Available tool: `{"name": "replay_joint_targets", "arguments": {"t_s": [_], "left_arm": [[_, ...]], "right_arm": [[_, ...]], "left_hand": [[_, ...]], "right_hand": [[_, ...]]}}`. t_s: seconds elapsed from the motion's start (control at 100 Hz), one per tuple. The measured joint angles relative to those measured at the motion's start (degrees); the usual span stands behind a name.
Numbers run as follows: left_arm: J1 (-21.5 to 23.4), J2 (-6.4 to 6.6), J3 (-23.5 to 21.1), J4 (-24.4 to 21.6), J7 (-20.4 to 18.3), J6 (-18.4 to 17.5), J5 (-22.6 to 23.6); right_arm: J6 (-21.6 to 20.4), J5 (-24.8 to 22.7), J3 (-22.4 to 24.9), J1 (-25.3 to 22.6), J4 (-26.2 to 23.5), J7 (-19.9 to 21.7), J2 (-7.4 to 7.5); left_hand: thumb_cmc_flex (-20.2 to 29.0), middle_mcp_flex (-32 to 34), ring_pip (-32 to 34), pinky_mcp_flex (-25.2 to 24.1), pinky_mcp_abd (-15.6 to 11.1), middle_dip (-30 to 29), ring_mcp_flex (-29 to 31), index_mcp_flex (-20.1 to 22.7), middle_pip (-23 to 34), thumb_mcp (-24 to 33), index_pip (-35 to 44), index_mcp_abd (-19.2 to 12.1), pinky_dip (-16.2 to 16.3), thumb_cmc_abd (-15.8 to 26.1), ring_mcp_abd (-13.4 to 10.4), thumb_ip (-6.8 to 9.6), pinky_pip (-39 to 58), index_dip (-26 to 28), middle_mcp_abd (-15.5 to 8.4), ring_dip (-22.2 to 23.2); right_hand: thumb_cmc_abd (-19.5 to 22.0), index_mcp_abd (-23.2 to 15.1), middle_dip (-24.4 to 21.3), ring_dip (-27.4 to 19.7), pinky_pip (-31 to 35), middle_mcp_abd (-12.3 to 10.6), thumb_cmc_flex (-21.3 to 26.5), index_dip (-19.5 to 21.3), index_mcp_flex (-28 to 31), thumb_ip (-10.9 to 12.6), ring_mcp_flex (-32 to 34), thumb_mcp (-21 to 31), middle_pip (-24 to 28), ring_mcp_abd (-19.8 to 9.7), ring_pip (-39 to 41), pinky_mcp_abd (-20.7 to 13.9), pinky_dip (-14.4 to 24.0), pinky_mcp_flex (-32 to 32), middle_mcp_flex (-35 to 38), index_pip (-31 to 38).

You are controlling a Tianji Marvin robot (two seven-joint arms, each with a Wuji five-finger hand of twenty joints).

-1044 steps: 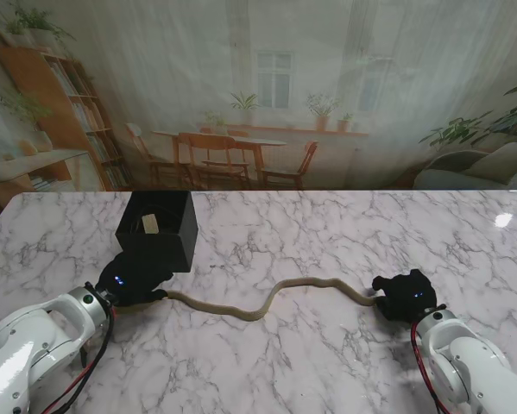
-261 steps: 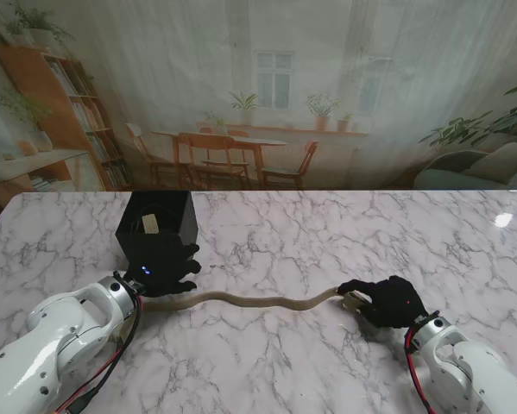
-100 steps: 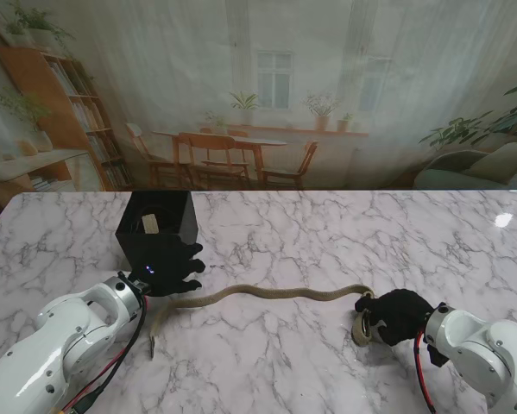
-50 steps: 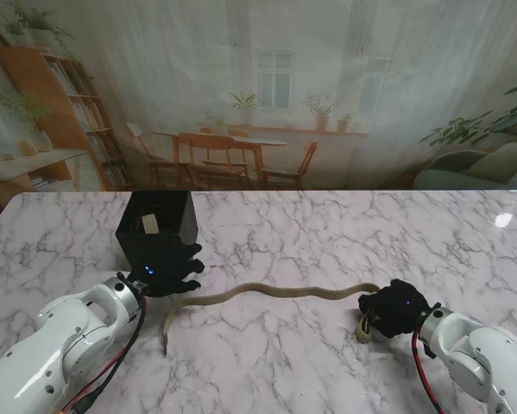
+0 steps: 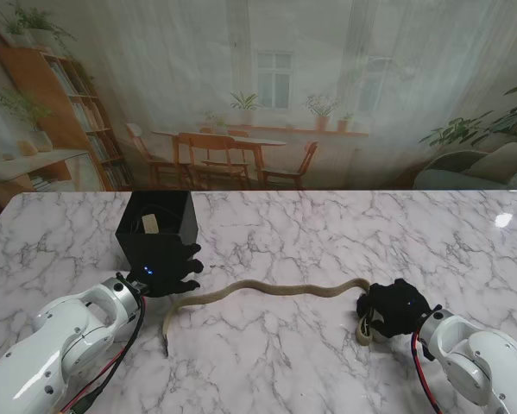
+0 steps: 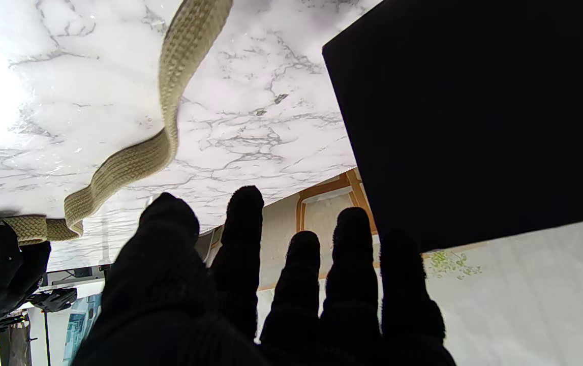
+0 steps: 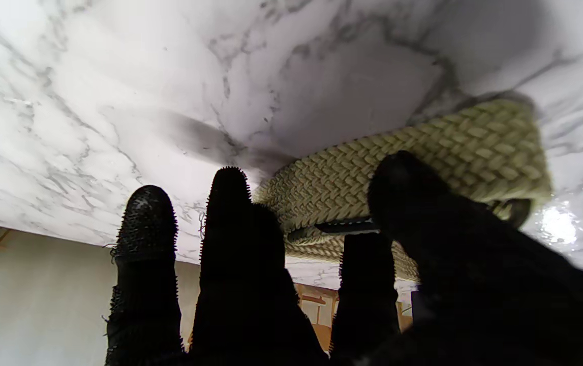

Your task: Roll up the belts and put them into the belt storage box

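Stand view: one belt [image 5: 275,289], one black storage box [image 5: 159,228], two robot hands, all on a white marble counter [image 5: 327,233]. The belt is tan, woven, lying in a loose wave across the lower middle of the frame; its left end hooks toward me and finishes in a dark tip, its right end is curled into a small coil. Right robot hand [image 5: 394,309], lower right, is part open at that coil. Left robot hand [image 5: 167,272], lower left, sits with fingers spread, holding nothing, just in front of the box and close to the belt. Left wrist view: one belt [image 6: 166,117] with a clear braided weave, snaking over marble clear of the fingers [image 6: 243,223]; the box wall [image 6: 474,117] fills the right side. Right wrist view: belt coil [image 7: 403,162], thick plaited weave, with fingers [image 7: 227,213] and thumb open in front of it.
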Motion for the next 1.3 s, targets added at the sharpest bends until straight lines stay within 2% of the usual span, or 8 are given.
{"name": "replay_joint_targets", "arguments": {"t_s": [0.29, 0.46, 0.64, 0.73, 0.82, 0.94, 1.2, 1.3], "left_arm": [[0.0, 0.0, 0.0, 0.0, 0.0, 0.0, 0.0], [0.0, 0.0, 0.0, 0.1, 0.0, 0.0, 0.0], [0.0, 0.01, 0.1, 0.2, 0.1, 0.0, 0.0], [0.0, 0.01, 0.1, 0.2, 0.2, 0.0, 0.0], [0.0, 0.01, 0.1, 0.2, 0.3, 0.0, 0.0], [0.0, 0.01, 0.1, 0.3, 0.4, 0.0, 0.1], [0.0, 0.01, 0.1, 0.3, 0.4, 0.0, 0.1], [0.0, 0.01, 0.1, 0.3, 0.4, 0.0, 0.1]], "right_arm": [[1.2, 5.9, -0.5, 0.2, 0.9, 1.9, -0.56], [1.6, 4.8, -1.6, 1.0, 2.9, -3.1, -0.66], [1.4, 4.5, -2.2, 1.5, 4.3, -6.3, -0.88], [0.8, 3.3, -2.8, 2.0, 5.7, -9.8, -0.88], [0.2, 3.2, -3.3, 2.5, 7.1, -12.1, -0.88], [-0.3, 3.8, -3.9, 3.1, 8.4, -13.2, -0.97], [-0.6, 6.6, -4.5, 3.7, 10.1, -14.8, -1.56], [-0.8, 7.2, -4.5, 3.6, 10.1, -14.1, -1.64]], "left_hand": [[0.0, 0.0, 0.0, 0.0, 0.0, 0.0, 0.0, 0.0, 0.0, 0.0, 0.0, 0.0, 0.0, 0.0, 0.0, 0.0, 0.0, 0.0, 0.0, 0.0], [0.0, 0.0, 0.0, 0.0, 0.0, 0.0, 0.0, 0.0, 0.0, 0.0, 0.0, 0.0, 0.0, 0.0, 0.0, 0.0, 0.0, 0.0, 0.0, 0.0], [0.0, 0.0, 0.0, 0.0, 0.0, 0.0, 0.0, 0.0, 0.0, 0.0, 0.0, 0.0, 0.0, 0.0, 0.0, 0.0, 0.0, 0.0, 0.0, 0.0], [0.0, 0.0, 0.0, 0.0, 0.0, 0.0, 0.0, 0.0, 0.0, 0.0, 0.0, 0.0, 0.0, 0.0, 0.0, 0.0, 0.0, 0.0, 0.0, 0.0], [0.0, 0.0, 0.0, 0.0, 0.0, 0.0, 0.0, 0.0, 0.0, 0.0, 0.0, 0.0, 0.0, 0.0, 0.0, -0.01, 0.0, 0.0, 0.0, 0.0], [0.0, 0.0, 0.0, 0.0, 0.0, 0.0, 0.0, 0.0, 0.0, 0.0, 0.0, 0.0, 0.0, 0.0, 0.0, -0.01, 0.0, 0.0, 0.0, 0.0], [0.0, 0.0, 0.0, 0.0, 0.0, 0.0, 0.0, 0.0, 0.0, 0.0, 0.0, 0.0, 0.0, 0.0, 0.0, -0.01, 0.0, 0.0, 0.0, 0.0], [0.0, 0.0, 0.0, 0.0, 0.0, 0.0, 0.0, 0.0, 0.0, 0.0, 0.0, 0.0, 0.0, 0.0, 0.0, -0.01, 0.0, 0.0, 0.0, 0.0]], "right_hand": [[-1.2, 5.0, -1.9, -5.1, -5.1, -0.5, -3.7, -3.6, 2.6, -1.3, -3.0, 0.3, -5.2, 4.3, -3.0, 2.2, -3.9, -2.2, -10.6, 10.7], [-1.1, 5.9, 0.3, -4.8, -3.2, -8.8, -3.5, -4.2, 1.3, -1.7, 1.1, -2.0, -1.0, 4.3, -2.5, 2.2, -4.2, -1.1, 9.2, 16.3], [-0.9, 6.0, 7.4, 1.2, 2.7, -9.7, -2.8, -1.7, -1.8, -2.3, 9.4, -3.6, 9.8, -1.5, 1.6, -1.3, -0.8, 4.0, 22.1, 21.2], [-0.3, 6.0, 8.7, 4.1, 6.1, -11.7, -2.8, -0.4, -3.1, -2.5, 14.0, -3.7, 12.5, -2.7, 5.8, -4.0, 0.8, 7.3, 26.5, 17.7], [2.3, 7.9, 8.8, 6.4, 8.4, -12.7, -2.8, 1.9, -4.3, -0.4, 18.1, -3.5, 14.0, -3.0, 8.4, -5.0, 0.9, 9.5, 30.7, 1.8], [3.2, 8.8, 8.8, 7.3, 10.5, -12.9, -2.8, -0.7, -18.6, 3.4, 24.2, -3.5, 14.6, -2.0, 11.2, -5.1, 0.9, 12.5, 38.7, -9.3], [4.4, -9.2, 8.8, 7.4, 12.0, -11.2, -1.7, -3.4, -23.7, 3.6, 29.5, -3.5, 15.3, 0.8, 14.9, -2.8, 0.0, 18.5, 45.9, -10.5], [5.7, -12.5, 8.8, 7.2, 12.1, -9.1, 0.1, -3.5, -13.2, 3.6, 29.5, -3.5, 14.9, 2.7, 15.7, -1.3, -1.3, 18.9, 46.0, -10.2]]}}
